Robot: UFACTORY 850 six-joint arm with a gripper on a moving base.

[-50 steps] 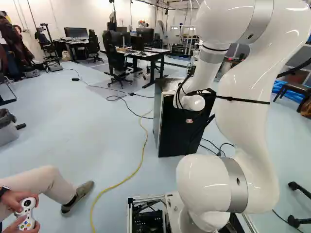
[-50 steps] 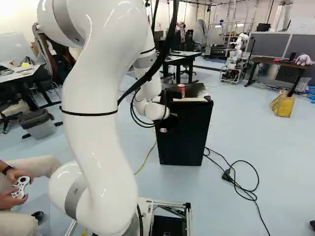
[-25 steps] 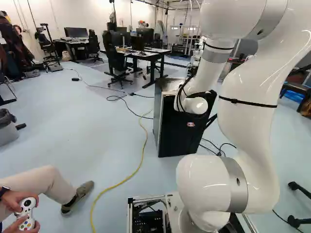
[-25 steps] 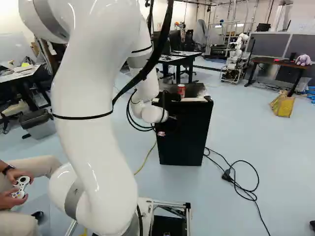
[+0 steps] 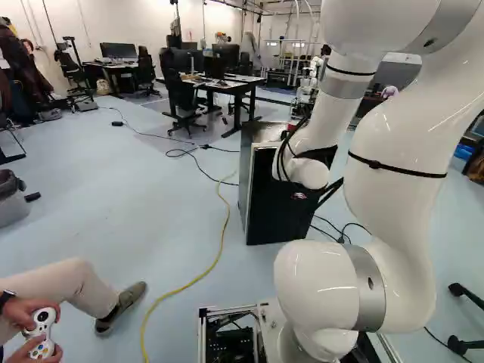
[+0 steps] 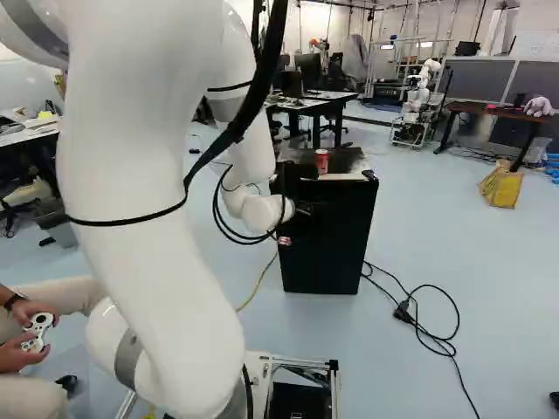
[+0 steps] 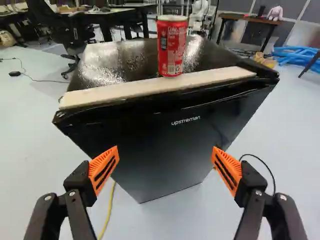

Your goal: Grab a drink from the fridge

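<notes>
I see red can [image 7: 172,47] near fridge's front edge: white lettering, black-and-white barcode stripes, silvery rim. Fridge [image 7: 165,155] glossy black, top with speckled pale glare, door with small white lettering; cream strip [image 7: 120,92] along top's front edge. My gripper [image 6: 304,209] black, pads [image 7: 104,167] bright orange with dark slots. My arm [image 5: 401,136] glossy white, grey bands [image 5: 367,289] at joints, thin black straps [image 5: 401,169]. Floor [image 5: 113,189] pale blue, cord [image 5: 189,285] yellow. Controller [image 5: 41,333] white, buttons multicoloured. Bag [image 6: 502,186] yellow, plush toy [image 6: 538,106] pale lilac.
</notes>
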